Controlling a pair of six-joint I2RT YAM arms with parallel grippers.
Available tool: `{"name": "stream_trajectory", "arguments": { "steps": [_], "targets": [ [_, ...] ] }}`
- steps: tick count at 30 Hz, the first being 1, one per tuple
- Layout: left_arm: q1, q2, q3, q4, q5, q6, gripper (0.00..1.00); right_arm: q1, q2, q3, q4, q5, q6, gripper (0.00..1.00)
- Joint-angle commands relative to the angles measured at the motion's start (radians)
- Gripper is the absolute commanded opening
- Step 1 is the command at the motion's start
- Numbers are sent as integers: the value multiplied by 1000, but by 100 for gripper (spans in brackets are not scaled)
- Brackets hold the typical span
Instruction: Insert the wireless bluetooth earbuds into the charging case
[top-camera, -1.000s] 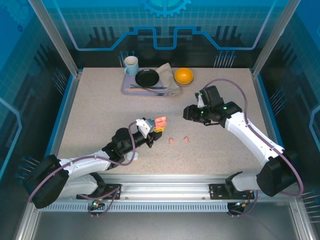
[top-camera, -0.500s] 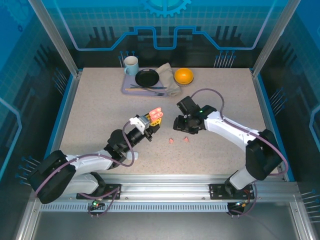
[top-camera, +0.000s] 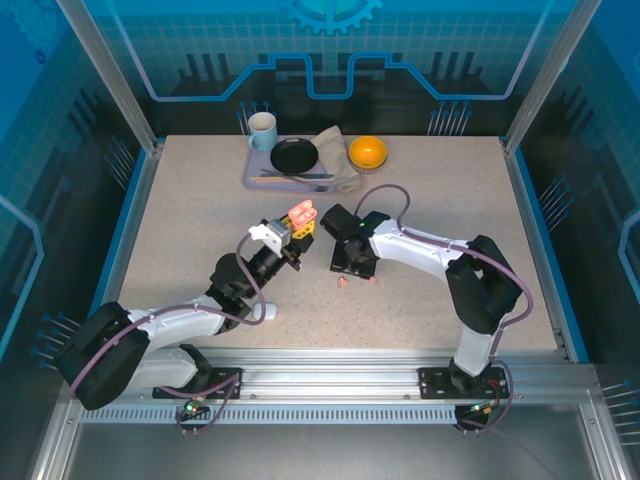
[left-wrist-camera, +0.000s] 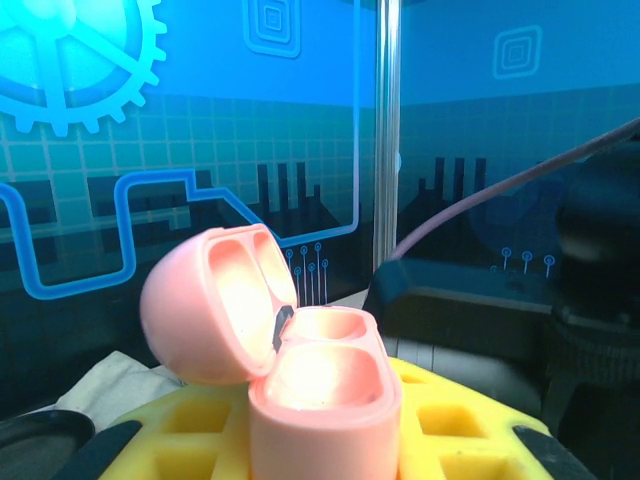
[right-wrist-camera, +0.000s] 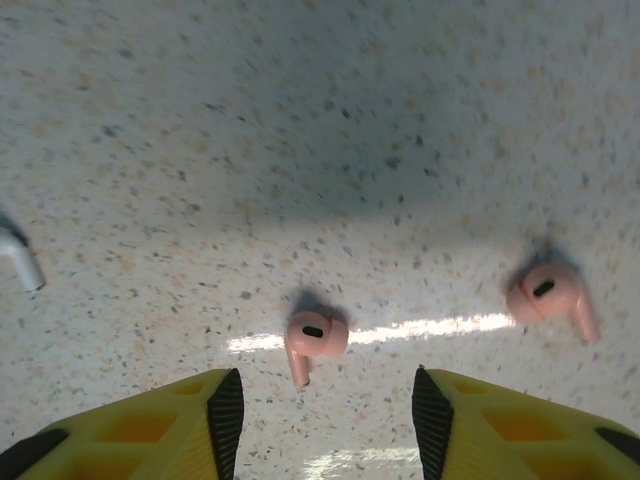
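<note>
Your right gripper (right-wrist-camera: 320, 425) hangs low over the speckled table (right-wrist-camera: 300, 120). Its yellow fingers (right-wrist-camera: 140, 425) are parted roughly halfway and have nothing between them. Just ahead of the gap a pink earbud (right-wrist-camera: 315, 338) lies on the tabletop with its stem pointing back toward the gripper, touching neither finger. The second pink earbud (right-wrist-camera: 550, 295) lies off to the right in that wrist view, apart from the first, with its stem angled down and to the right. At the left edge a small white stemmed piece (right-wrist-camera: 20, 262) pokes in, too cropped for you to name.

Your left gripper (top-camera: 303, 228) is closed on the salmon-pink charging case (left-wrist-camera: 325, 400) and holds it clear of the table near the middle, just left of the right gripper. In the left wrist view the case base stands upright between the yellow pads (left-wrist-camera: 180, 440). Its lid (left-wrist-camera: 215, 300) is hinged open and tipped back to the left, and its mouth faces up. You can see from this low angle that the wells look empty.

At the far edge of the table, well away from both arms, a tray (top-camera: 250, 178) carries a mug (top-camera: 262, 130), a black plate (top-camera: 294, 155) and a crumpled cloth (top-camera: 335, 150). An orange (top-camera: 367, 152) bowl sits just beside the tray on its right.
</note>
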Motion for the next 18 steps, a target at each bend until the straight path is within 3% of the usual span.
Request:
{"name": "stream_trajectory", "arguments": {
  "steps": [1,8,18],
  "targets": [
    [9,-24,30,36,-8,-29,0,33,38,25,-65,26,184,51],
    [10,-24,38,36,-2,-37,0,43,82,20,-29,18,331,51],
    [12,-27,39,37,8,-44,0,42,140,46,6,-9,343,50]
  ]
}}
